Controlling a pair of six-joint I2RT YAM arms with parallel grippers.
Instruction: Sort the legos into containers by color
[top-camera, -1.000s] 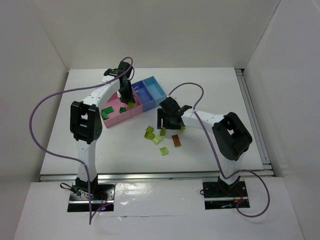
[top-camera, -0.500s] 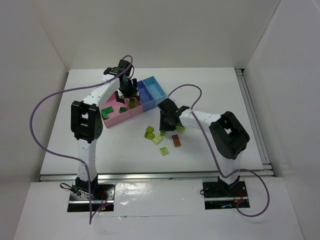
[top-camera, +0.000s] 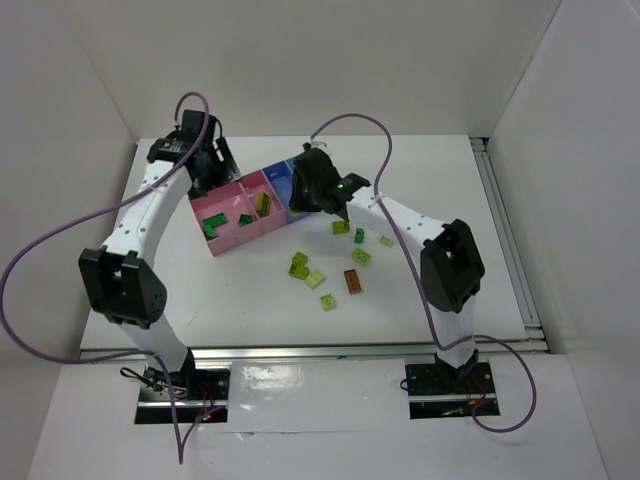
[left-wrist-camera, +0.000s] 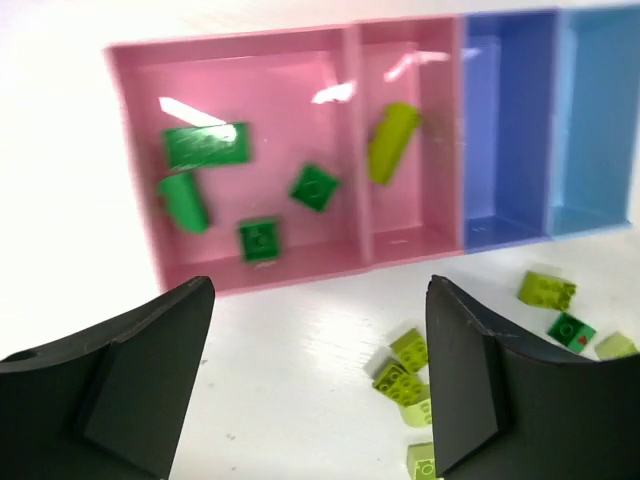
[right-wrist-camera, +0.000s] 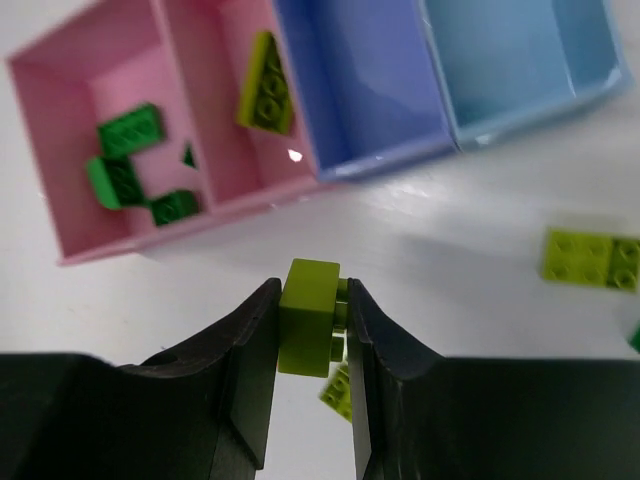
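Gripping a yellow-green brick (right-wrist-camera: 306, 312) between narrowed fingers, the right gripper (right-wrist-camera: 308, 300) hangs over the table (top-camera: 440, 180) just in front of the bins, about where the narrow pink bin (right-wrist-camera: 215, 150) meets the darker blue bin (right-wrist-camera: 350, 90). Over on the other side, the left gripper (left-wrist-camera: 320, 370) is spread wide and holds nothing (it hovers near the pink end of the row). Four dark green bricks (left-wrist-camera: 205, 145) lie in the wide pink bin (left-wrist-camera: 130, 150), and a yellow-green lego (left-wrist-camera: 392, 142) leans in the narrow one. Loose yellow-green pieces (left-wrist-camera: 400, 365) and an orange-brown brick (top-camera: 353, 281) lie on the table.
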